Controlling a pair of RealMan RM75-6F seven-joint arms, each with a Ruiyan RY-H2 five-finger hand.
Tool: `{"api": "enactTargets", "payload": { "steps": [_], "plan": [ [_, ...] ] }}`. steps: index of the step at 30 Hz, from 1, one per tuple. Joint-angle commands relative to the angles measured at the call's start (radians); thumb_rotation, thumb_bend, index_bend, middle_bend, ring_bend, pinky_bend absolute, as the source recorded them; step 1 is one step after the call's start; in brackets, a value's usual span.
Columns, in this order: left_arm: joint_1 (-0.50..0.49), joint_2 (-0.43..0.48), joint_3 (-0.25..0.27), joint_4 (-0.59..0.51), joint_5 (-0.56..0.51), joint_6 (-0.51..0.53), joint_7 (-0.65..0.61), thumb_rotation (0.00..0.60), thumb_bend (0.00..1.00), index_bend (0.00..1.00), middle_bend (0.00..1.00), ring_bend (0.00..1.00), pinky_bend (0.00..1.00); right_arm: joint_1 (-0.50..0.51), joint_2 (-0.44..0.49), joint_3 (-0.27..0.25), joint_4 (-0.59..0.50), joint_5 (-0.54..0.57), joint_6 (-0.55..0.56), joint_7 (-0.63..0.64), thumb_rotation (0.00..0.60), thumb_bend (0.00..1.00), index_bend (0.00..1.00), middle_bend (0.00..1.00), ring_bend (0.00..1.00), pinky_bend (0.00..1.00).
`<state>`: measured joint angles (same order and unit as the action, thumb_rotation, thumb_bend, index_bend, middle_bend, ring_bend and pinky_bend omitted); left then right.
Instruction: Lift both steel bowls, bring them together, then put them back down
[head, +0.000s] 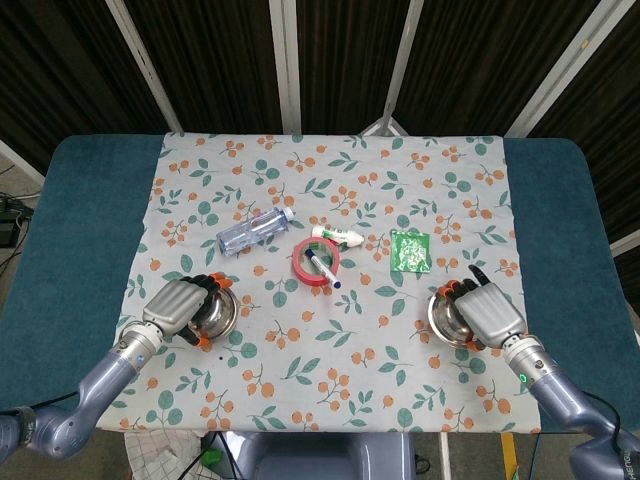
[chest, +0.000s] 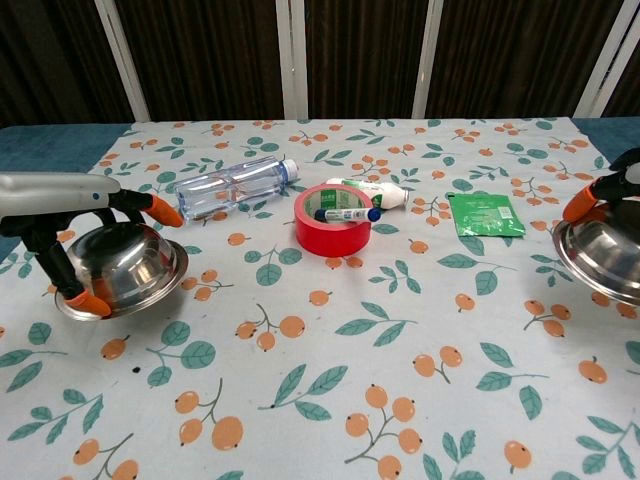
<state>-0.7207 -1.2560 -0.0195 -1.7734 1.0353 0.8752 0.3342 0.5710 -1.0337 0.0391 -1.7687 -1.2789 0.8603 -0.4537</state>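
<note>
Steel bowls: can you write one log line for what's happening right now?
left hand grips left steel bowl | right hand grips right steel bowl | bowls apart, low over tablecloth

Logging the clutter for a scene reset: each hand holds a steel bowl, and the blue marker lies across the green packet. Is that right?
Not quite. The blue marker lies across the red tape roll, not the green packet, which has nothing on it; the chest view shows this. The rest holds: the left hand and right hand each hold a steel bowl.

Red tape roll (chest: 331, 221), marker (chest: 345, 214) and bottle (chest: 233, 188) crowd mid-table; cloth (chest: 330, 390) nearer lies open
</note>
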Motion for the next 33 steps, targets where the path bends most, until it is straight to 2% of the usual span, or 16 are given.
{"api": "enactTargets", "payload": {
  "steps": [1, 11, 18, 33],
  "plan": [
    [-0.002, -0.004, 0.0, 0.003, 0.003, 0.0, 0.003, 0.6, 0.0, 0.16, 0.1, 0.15, 0.33, 0.008, -0.006, -0.008, -0.014, 0.057, -0.009, -0.045, 0.6, 0.19, 0.44, 0.28, 0.34, 0.04],
    [0.0, -0.026, 0.004, 0.029, 0.009, 0.01, 0.014, 0.6, 0.0, 0.14, 0.04, 0.06, 0.29, -0.001, -0.077, -0.035, 0.01, 0.132, 0.044, -0.152, 0.6, 0.16, 0.27, 0.16, 0.18, 0.0],
    [0.003, -0.02, 0.008, 0.036, 0.031, 0.003, -0.002, 0.6, 0.0, 0.13, 0.0, 0.01, 0.24, -0.011, -0.13, -0.047, 0.038, 0.15, 0.078, -0.174, 0.6, 0.11, 0.19, 0.11, 0.15, 0.0],
    [0.008, 0.026, 0.014, 0.012, 0.077, -0.009, -0.025, 0.6, 0.0, 0.09, 0.0, 0.0, 0.19, -0.015, -0.118, -0.043, -0.009, 0.165, 0.147, -0.211, 0.6, 0.09, 0.1, 0.04, 0.09, 0.0]
  ]
}}
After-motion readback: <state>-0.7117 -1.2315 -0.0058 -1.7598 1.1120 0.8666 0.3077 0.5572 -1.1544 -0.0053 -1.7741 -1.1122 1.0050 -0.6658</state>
